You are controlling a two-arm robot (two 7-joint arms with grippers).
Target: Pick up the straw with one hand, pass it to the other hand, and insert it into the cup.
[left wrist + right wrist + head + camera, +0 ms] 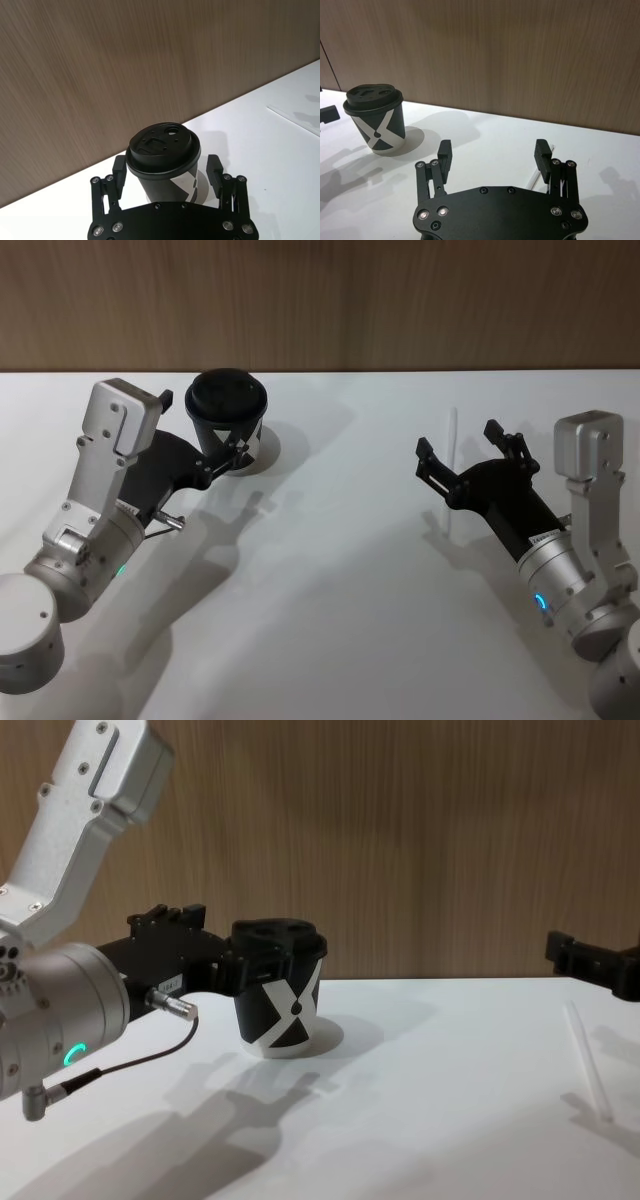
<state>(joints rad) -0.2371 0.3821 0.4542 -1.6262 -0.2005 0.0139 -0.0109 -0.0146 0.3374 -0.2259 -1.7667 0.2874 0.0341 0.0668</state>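
The black cup [227,400] with its white X stands upright at the back left of the white table. My left gripper [225,445] reaches to it, and in the left wrist view the cup [162,145] sits between that gripper's [166,170] fingers, which stand open with a narrow gap on each side. The white straw [452,430] lies flat on the table at the right. My right gripper [457,438] hovers over it, open with nothing between its fingers. In the right wrist view the straw [536,179] shows beside one finger of that gripper [494,150].
A brown wooden wall [320,300] runs along the table's far edge, close behind the cup. The white table [330,620] stretches bare between the two arms and toward me.
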